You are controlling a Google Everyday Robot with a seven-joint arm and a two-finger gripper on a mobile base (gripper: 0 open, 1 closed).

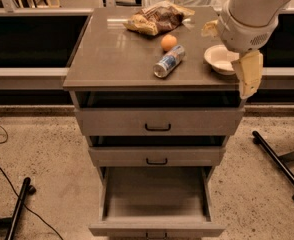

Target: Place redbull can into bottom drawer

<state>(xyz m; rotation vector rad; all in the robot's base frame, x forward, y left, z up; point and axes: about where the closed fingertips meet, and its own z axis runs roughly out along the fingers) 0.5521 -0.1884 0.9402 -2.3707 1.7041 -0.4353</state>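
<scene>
The redbull can (168, 61) lies on its side on the cabinet top (112, 59), just below a small orange fruit (169, 42). The bottom drawer (156, 199) is pulled out and looks bare inside. My gripper (249, 79) hangs at the right front corner of the cabinet top, over a white bowl (220, 59), about a hand-length to the right of the can. It holds nothing that I can see.
A crumpled snack bag (154, 18) lies at the back of the cabinet top. The two upper drawers (158, 121) are slightly ajar. A dark stand leg (279, 164) lies on the floor at the right, and cables and a bar (17, 209) at the left.
</scene>
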